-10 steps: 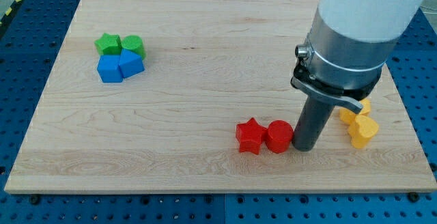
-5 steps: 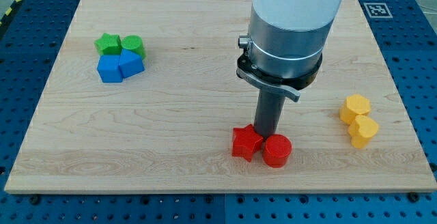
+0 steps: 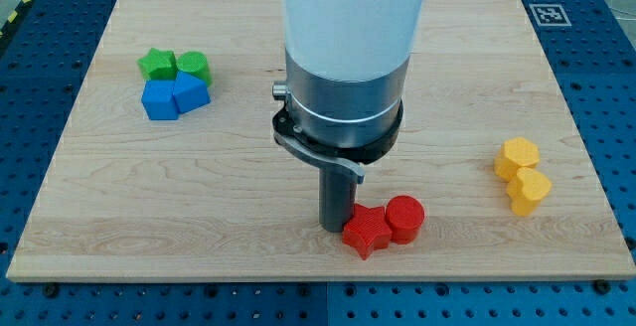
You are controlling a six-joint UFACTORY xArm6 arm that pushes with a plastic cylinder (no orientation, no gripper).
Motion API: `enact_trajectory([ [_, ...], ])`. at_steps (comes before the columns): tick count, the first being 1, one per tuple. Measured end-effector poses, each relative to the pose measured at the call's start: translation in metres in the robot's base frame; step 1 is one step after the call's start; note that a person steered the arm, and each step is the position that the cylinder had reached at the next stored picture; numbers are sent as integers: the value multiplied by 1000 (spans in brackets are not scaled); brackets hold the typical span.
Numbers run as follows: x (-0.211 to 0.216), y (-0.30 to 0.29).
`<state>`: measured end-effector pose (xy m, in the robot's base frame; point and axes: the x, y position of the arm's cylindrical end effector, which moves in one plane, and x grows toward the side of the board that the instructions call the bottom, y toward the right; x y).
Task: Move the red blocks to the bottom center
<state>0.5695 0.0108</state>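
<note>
My arm (image 3: 353,58) is cut off by the view's top edge, and its wide body hides a stretch of the wooden board (image 3: 248,197) behind it near the top edge's middle. The red star block (image 3: 366,231) covers the right side of my tip (image 3: 336,229), so I cannot tell whether they touch, and the star also overlaps part of the red cylinder (image 3: 405,218) beside it. At the top right corner a printed marker (image 3: 550,14) is too small to read, and the blue perforated bench (image 3: 616,87) runs out of frame on every side.
</note>
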Motion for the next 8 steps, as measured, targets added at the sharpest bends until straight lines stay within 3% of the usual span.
enact_trajectory([
  [1, -39, 1],
  [2, -47, 25],
  [4, -36, 89],
  [8, -6, 91],
])
